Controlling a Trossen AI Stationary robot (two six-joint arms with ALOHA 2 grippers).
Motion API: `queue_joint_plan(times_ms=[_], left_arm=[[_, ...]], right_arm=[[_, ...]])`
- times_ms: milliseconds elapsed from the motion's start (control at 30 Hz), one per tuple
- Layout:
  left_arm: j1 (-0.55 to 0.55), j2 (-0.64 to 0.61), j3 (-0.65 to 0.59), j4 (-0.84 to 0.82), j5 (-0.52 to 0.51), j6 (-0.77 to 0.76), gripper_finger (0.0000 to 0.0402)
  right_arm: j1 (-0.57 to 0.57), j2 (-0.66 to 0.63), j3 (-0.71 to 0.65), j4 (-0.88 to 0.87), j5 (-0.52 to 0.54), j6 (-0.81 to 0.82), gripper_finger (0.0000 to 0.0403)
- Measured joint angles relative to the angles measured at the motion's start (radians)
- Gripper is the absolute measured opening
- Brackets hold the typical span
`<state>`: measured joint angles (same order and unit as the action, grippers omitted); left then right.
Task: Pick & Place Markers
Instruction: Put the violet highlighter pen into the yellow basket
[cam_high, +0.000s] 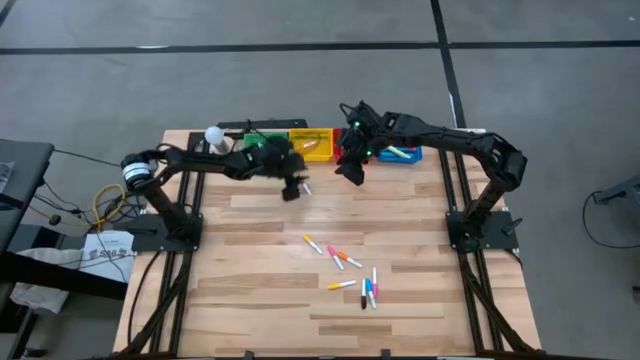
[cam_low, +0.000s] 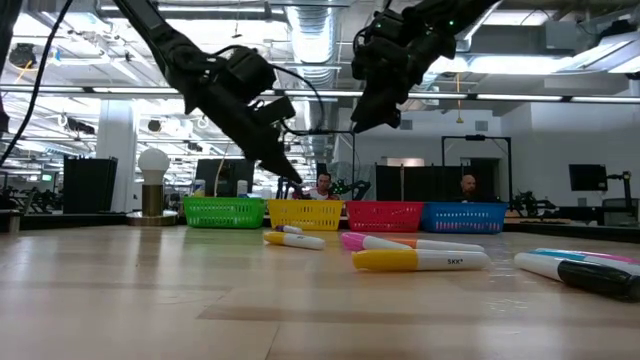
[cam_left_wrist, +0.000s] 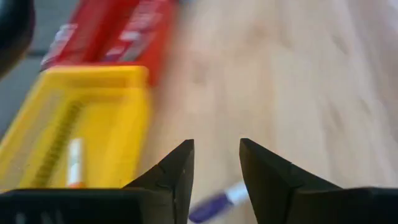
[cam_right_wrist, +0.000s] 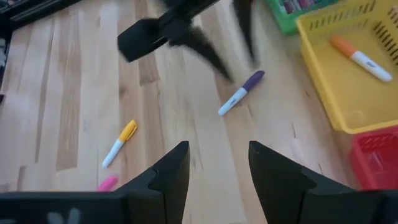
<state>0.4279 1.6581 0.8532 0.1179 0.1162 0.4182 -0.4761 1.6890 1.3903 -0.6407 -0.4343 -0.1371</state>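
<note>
Two sets of jaws, both parted and empty. Left gripper hangs beside the yellow bin, over a purple marker lying loose on the counter (apparently a miss). Right gripper hovers near the red bin. Remaining markers lie mid-counter, unsorted; one orange marker is binned.

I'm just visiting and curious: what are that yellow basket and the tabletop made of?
The yellow basket looks like moulded plastic: uniform bright colour, slotted walls, slight sheen. The tabletop looks like wood, probably butcher-block: pale planks in strips with visible grain and joints, satin finish. I can't confirm either by look alone.
</note>
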Motion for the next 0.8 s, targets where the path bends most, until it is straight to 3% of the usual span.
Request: queue_joint_plan(times_ms=[200,800], left_arm=[[-0.077,0.014,-0.001,-0.052,-0.024,0.273,0.0114],[-0.065,0.152,-0.002,-0.040,-0.026,0.282,0.0108]], right_arm=[[0.019,0.000,0.000,-0.002,0.000,-0.029,0.0153],[0.031,0.000,0.000,-0.013,-0.003,-0.055,0.0150]])
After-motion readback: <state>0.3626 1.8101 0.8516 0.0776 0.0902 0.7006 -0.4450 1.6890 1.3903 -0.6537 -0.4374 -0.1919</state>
